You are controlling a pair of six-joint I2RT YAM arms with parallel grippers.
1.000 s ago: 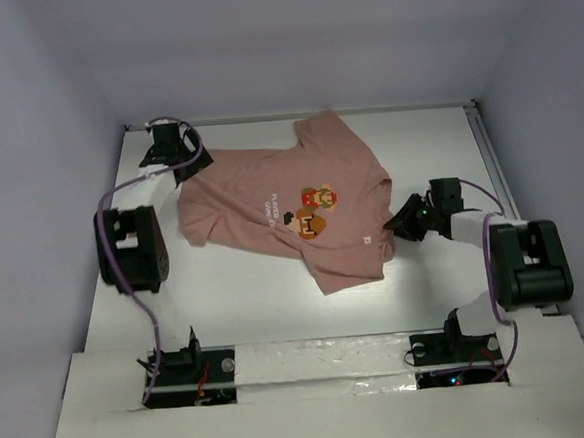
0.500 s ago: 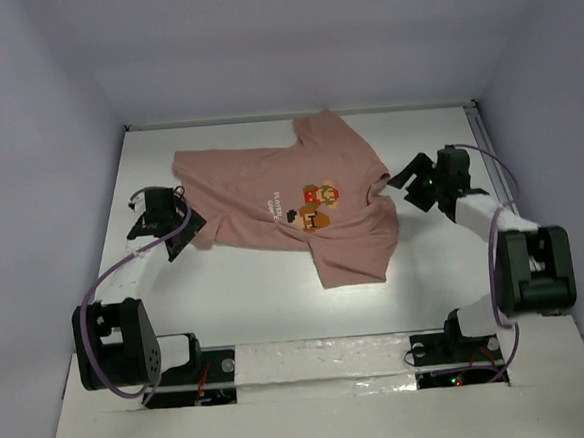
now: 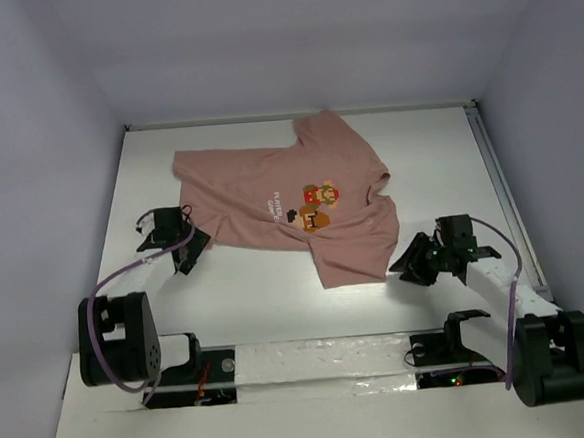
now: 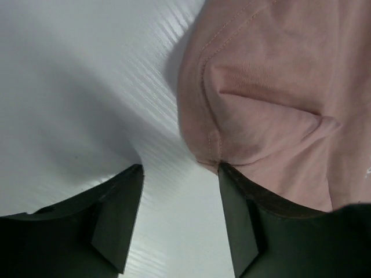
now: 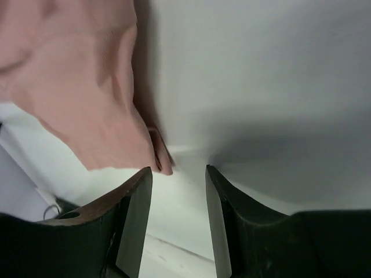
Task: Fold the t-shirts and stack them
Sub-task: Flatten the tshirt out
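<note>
The salmon-pink t-shirt [image 3: 291, 204] lies spread out and unfolded on the white table, its pixel-art print [image 3: 316, 202] facing up. My left gripper [image 3: 190, 250] is open and empty, low at the shirt's near-left corner. In the left wrist view the shirt's hemmed corner [image 4: 272, 98] lies just ahead of the right finger [image 4: 237, 226], with only bare table between the jaws. My right gripper [image 3: 404, 266] is open and empty, just right of the shirt's near-right corner. In the right wrist view that corner [image 5: 81, 92] hangs ahead of the left finger [image 5: 130, 226].
The white table [image 3: 268, 301] is walled in by pale panels at the back and both sides. A metal rail [image 3: 501, 194] runs along the right edge. The arm bases [image 3: 182, 362] sit at the near edge.
The left gripper came down from the shirt's far-left part to its near-left corner. The right gripper swung from the collar side to the near-right corner. The shirt spread flatter.
</note>
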